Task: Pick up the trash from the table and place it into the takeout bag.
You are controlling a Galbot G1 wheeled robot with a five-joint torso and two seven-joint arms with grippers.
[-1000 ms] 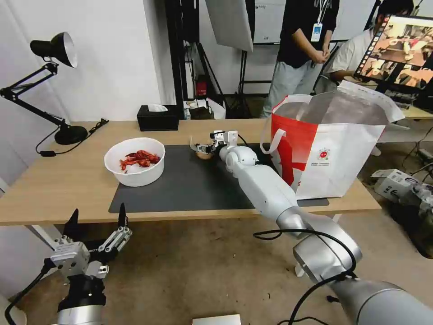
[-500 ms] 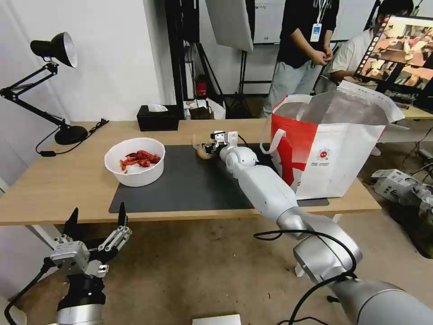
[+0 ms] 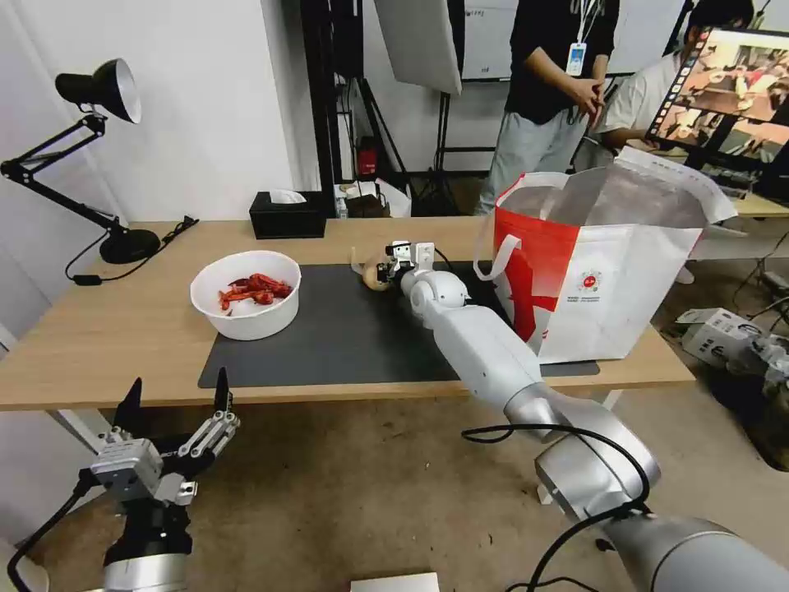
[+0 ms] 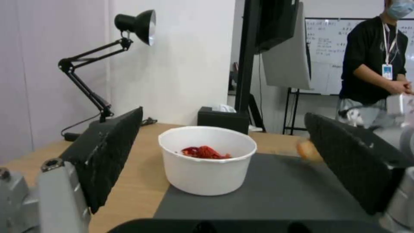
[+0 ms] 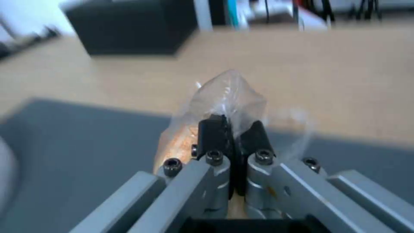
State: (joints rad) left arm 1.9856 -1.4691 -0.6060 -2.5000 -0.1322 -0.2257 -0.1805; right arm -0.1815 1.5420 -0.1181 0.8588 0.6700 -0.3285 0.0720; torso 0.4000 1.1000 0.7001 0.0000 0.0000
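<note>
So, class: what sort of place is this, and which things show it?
Probably a lab or studio set up for recording: a whiteboard, a monitor and a light panel stand behind the table.

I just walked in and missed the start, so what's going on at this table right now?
The robot is clearing trash into the takeout bag. Its right gripper has reached across the mat and is shut on the clear wrap of the yellowish ball, at the mat's far edge. The bowl of crayfish shells sits on the mat's left end. The left gripper hangs open in front of the table's near edge. The bag stands open at the right end.
</note>
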